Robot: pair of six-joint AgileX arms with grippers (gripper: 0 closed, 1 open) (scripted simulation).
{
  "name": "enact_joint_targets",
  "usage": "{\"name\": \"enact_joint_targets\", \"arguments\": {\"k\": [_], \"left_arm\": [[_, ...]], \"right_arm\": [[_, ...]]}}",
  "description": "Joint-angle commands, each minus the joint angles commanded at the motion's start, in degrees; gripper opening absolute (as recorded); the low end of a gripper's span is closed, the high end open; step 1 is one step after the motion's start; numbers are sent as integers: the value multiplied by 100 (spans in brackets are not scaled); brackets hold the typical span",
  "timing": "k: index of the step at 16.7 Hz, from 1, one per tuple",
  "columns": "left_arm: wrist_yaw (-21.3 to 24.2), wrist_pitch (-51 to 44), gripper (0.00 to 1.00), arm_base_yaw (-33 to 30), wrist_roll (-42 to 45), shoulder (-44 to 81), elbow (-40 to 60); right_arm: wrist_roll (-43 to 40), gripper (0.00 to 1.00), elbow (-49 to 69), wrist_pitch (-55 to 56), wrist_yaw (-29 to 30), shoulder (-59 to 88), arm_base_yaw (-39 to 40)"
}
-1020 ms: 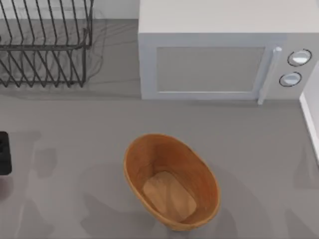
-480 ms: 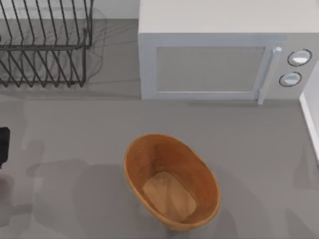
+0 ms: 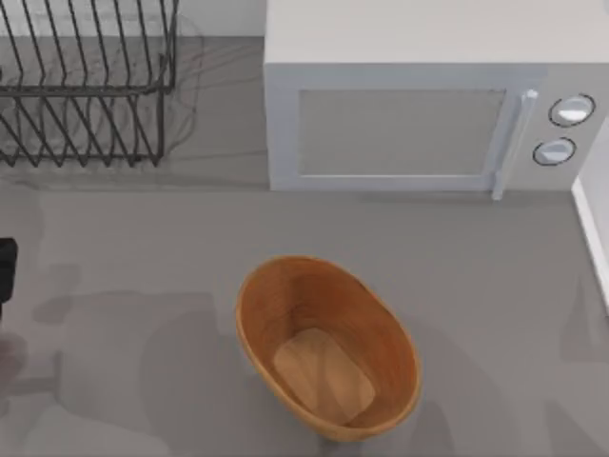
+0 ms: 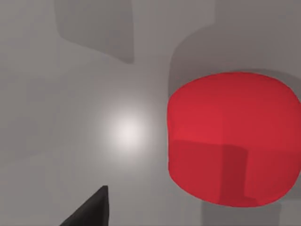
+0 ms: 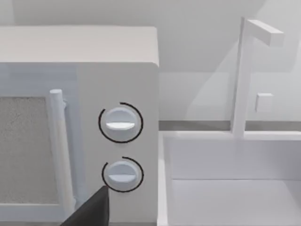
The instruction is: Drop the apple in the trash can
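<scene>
Beneath the left claw's wrist camera the apple (image 4: 230, 139) sits on the grey desk (image 4: 94, 117) — red, blocky, not yet gripped, with one dark fingertip (image 4: 91, 212) of that claw off to its side; whether the fingers are spread or closed I cannot tell. The trash can (image 3: 328, 347) stands well apart at the middle front of the desk, empty and tilted. The likely trouble is a lopsided descent — the apple lies off-centre under the claw, so a finger could nudge it away. The microwave (image 3: 419, 105) and wire rack (image 3: 86, 86) stand along the back. The right claw, state also unclear, hangs parked facing the microwave's knobs (image 5: 120, 123).
</scene>
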Motion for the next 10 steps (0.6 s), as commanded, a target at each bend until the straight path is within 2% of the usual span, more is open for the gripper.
{"name": "enact_joint_targets", "arguments": {"k": [4, 10], "left_arm": [[0, 239, 100, -13, -9, 99, -158], [1, 1522, 100, 9, 20, 687, -803]], "right_arm": [[0, 100, 0, 0, 0, 0, 0], [0, 100, 0, 0, 0, 0, 0]]}}
